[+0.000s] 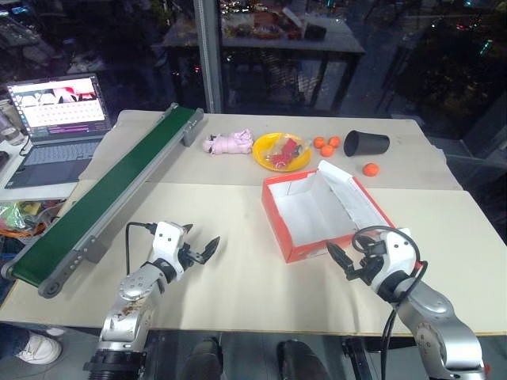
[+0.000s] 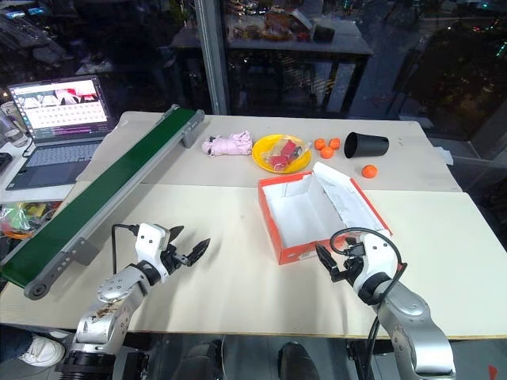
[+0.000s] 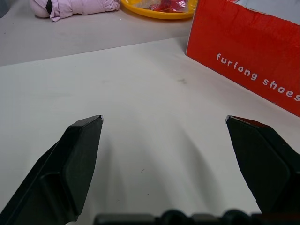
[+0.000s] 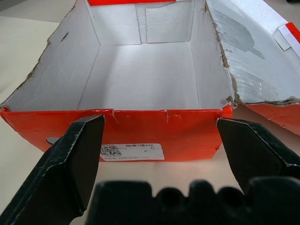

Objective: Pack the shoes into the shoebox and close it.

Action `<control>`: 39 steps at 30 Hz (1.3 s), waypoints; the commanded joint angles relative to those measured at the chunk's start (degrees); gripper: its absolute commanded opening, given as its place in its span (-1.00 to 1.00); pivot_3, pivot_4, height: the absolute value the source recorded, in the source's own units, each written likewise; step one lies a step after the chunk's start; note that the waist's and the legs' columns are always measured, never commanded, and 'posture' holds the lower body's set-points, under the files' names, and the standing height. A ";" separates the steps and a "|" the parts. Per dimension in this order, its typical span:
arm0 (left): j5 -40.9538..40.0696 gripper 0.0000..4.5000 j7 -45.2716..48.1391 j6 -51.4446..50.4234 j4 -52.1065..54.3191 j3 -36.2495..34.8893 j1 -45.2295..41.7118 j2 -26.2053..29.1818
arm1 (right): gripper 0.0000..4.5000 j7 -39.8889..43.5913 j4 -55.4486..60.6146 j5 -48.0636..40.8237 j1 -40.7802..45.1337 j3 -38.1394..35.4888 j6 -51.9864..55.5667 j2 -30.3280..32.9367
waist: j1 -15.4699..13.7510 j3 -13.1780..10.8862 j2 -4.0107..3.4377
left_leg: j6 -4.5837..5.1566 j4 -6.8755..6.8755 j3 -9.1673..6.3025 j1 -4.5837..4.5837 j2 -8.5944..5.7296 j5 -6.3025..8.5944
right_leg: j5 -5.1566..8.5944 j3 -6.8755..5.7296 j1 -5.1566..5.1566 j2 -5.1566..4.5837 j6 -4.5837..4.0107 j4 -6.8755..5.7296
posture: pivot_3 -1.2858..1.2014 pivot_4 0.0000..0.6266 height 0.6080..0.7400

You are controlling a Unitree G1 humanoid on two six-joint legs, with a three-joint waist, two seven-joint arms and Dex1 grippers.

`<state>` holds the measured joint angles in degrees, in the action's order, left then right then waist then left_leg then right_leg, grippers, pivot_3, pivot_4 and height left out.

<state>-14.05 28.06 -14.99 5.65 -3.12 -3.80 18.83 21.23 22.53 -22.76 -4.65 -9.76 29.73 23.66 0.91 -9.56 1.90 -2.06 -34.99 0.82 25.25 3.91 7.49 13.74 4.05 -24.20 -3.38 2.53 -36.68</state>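
Both grippers spread wide, holding nothing.
Left gripper (image 1: 202, 250) hovers over bare table (image 1: 238, 293); right gripper (image 1: 342, 259) faces the empty shoebox (image 1: 317, 207).

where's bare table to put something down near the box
Bare table lies between the conveyor belt and the shoebox, ahead of the left gripper. The shoebox's inside is empty too. It is crowded behind the box: pink toy, yellow plate, oranges, black cup.
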 commanded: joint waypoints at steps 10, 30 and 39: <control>-3.11 1.00 -0.73 2.22 -4.96 -9.19 -13.75 5.24 | 0.98 0.84 5.26 -5.99 17.88 -3.89 8.30 7.32 | 0.11 -0.03 0.02 | 0.21 -0.01 -0.03 -0.02 0.00 -0.13 | -0.05 -0.01 0.02 0.04 0.02 -0.01 | 0.03 -0.52 1.00; -4.70 1.00 -8.13 -4.95 4.02 -19.30 -6.58 9.60 | 0.98 10.09 -9.60 -2.87 35.29 11.99 6.93 0.25 | 0.34 -0.10 0.13 | 0.42 0.08 -0.02 0.07 0.03 -0.26 | -0.15 -0.03 -0.09 0.05 0.23 -0.07 | 0.03 -0.52 1.00; -4.79 1.00 -7.00 -4.43 -0.22 -21.81 -6.46 12.14 | 0.98 12.42 -10.90 -1.77 35.43 15.84 6.55 -3.62 | 0.13 -0.10 0.13 | 0.28 0.07 0.01 0.07 0.05 -0.17 | -0.07 -0.04 -0.10 0.03 -0.05 -0.06 | 0.03 -0.52 1.00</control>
<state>-18.33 20.84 -20.18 5.11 -23.81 -9.07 29.80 33.29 10.71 -24.89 29.76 6.56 38.14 20.06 1.05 -9.67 2.03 -1.79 -34.92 0.83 25.33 3.95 7.33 13.64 4.00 -24.30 -3.35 2.41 -36.74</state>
